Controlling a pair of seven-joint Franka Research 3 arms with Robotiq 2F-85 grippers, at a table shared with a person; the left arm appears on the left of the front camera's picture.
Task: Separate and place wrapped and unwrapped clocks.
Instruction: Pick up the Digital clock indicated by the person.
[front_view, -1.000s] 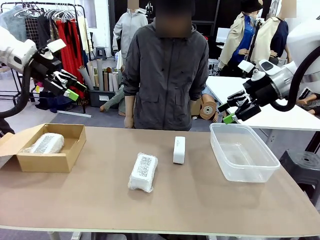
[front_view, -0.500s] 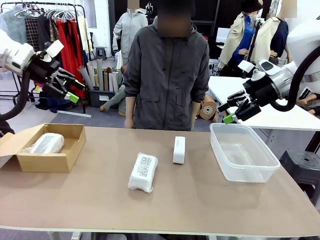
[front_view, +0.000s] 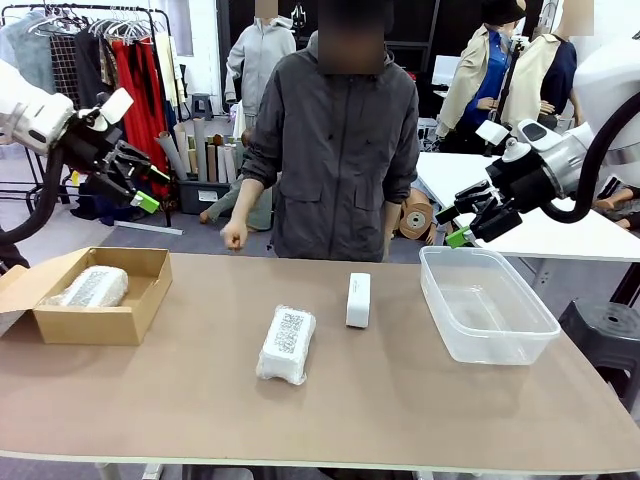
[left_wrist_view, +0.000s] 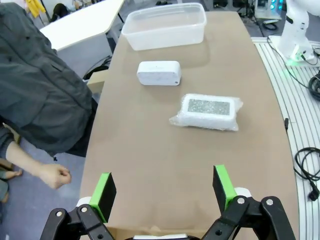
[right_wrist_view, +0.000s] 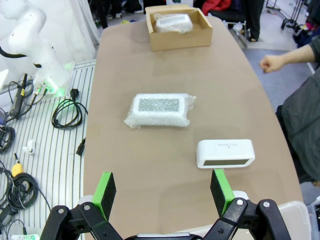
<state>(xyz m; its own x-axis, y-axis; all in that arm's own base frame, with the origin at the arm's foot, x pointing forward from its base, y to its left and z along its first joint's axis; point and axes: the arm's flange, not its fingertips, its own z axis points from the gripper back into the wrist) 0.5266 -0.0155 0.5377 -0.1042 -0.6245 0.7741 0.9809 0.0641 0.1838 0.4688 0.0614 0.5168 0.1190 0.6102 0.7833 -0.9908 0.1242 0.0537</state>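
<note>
We find one bubble-wrapped clock (front_view: 286, 344) lying near the middle of the brown table (front_view: 400, 410), its dark speckled patch facing up. The unwrapped white clock (front_view: 358, 299) sits near it, toward the far edge, and the two do not touch. A second bubble-wrapped clock (front_view: 90, 287) lies inside the open cardboard box (front_view: 135, 322) at the table's left end. The clear plastic tub (front_view: 432, 300) stands at the right end, well apart from all three clocks.

The left gripper (front_view: 152, 190) hangs in the air beyond the box, jaws apart and holding nothing. The right gripper (front_view: 450, 225) hangs just beyond the tub's far rim, jaws likewise apart and holding nothing. The person's hand (front_view: 234, 236), closed in a fist, is raised at the table's far edge.
</note>
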